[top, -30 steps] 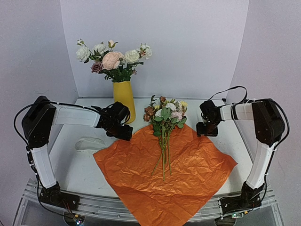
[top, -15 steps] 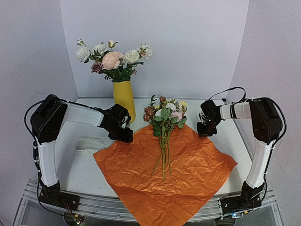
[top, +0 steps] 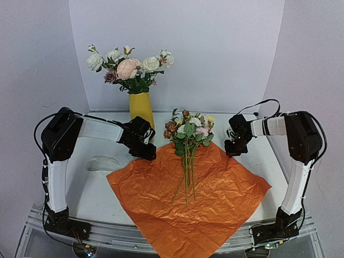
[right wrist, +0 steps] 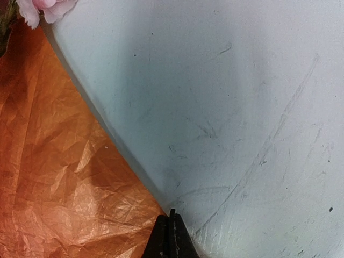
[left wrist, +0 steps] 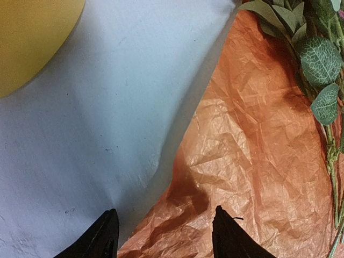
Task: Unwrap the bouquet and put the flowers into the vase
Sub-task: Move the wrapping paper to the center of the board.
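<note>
The paper (top: 188, 199) is lying unfolded and flat on the counter (top: 80, 193), with one corner hanging over the near edge. The flowers (top: 188, 141) are lying loose on the paper near its middle. Their blooms are pointing toward the back wall and their thin stems are running toward the near edge. The vase (top: 141, 114) is standing upright at the back left, just beyond the paper's back-left edge and apart from the flowers. It is holding the roses (top: 129, 67). A ribbon (top: 102, 163) is lying on the counter near the paper's left corner.

The left pincer (top: 148, 154) is hanging low over the paper's back-left edge, in front of the vase. In the left wrist view its fingers (left wrist: 106, 236) are standing moderately wide apart and gripping nothing. One tip is sitting over bare counter and the other over the crinkled paper, so the paper's edge is running between them. Whether either tip is touching down is not clear.

The right pincer (top: 233, 152) is reaching down at the paper's back-right edge, to the right of the blooms. In the right wrist view its fingertips (right wrist: 162, 244) are pressing tight together right at that edge. I cannot tell whether any paper is being pinched between them. A pink bloom is showing at the top left corner of that view.
</note>
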Robot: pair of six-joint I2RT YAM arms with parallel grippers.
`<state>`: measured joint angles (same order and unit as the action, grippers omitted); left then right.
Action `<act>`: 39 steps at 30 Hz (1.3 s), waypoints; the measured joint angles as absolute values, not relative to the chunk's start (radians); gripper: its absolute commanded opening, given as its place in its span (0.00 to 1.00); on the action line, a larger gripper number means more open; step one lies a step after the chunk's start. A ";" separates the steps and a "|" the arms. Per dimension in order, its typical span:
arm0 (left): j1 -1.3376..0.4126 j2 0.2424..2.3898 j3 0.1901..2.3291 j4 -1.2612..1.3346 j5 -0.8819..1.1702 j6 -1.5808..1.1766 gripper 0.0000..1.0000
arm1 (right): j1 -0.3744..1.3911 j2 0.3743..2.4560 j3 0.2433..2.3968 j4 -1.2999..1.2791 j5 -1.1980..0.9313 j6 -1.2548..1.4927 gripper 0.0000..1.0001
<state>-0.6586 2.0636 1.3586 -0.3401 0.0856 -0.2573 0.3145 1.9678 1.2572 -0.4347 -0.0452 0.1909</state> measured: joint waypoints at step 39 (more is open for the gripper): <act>-0.644 2.213 1.565 -0.348 -0.017 -0.249 0.31 | 0.269 2.067 1.454 -0.440 -0.045 0.211 0.39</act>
<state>-0.6437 2.2127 1.5650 -0.3481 -0.0170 -0.2493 0.2687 2.0666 1.4536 -0.4397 -0.0452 0.2111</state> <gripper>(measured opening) 0.182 0.318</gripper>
